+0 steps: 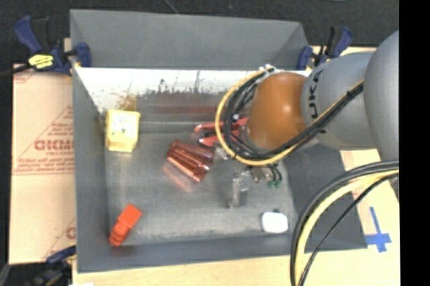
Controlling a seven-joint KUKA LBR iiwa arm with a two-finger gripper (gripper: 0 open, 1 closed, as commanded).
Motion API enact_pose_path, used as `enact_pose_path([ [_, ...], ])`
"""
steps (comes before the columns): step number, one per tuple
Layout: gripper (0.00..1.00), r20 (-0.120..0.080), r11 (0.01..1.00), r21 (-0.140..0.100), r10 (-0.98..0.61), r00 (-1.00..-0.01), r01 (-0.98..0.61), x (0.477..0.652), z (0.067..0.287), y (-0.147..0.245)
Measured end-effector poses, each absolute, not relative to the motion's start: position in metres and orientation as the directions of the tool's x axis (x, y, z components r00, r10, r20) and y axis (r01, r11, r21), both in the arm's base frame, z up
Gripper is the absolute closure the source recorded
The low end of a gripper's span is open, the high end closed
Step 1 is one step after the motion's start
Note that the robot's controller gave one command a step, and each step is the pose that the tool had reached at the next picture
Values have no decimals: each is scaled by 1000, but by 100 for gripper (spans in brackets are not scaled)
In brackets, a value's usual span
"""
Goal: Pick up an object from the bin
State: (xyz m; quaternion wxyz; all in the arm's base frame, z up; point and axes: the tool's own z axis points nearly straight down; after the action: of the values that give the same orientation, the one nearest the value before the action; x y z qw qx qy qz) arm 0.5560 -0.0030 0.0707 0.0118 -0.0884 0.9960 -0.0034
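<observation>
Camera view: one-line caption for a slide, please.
Gripper low in the grey bin, just right of a shiny copper packet; yellow box, orange block and white lump lie apart.

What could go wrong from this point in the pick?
1. The gripper sits over bare bin floor, between the copper-coloured packet and the small white object; a descent here may grasp nothing.
2. The red pieces lie partly under the orange wrist cover, so the arm might knock them or the packet unseen.
</observation>
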Motion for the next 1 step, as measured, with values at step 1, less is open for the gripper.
enact_pose_path([
  [1,100,-17,993,-8,-114,-993,-114,558,185,-52],
])
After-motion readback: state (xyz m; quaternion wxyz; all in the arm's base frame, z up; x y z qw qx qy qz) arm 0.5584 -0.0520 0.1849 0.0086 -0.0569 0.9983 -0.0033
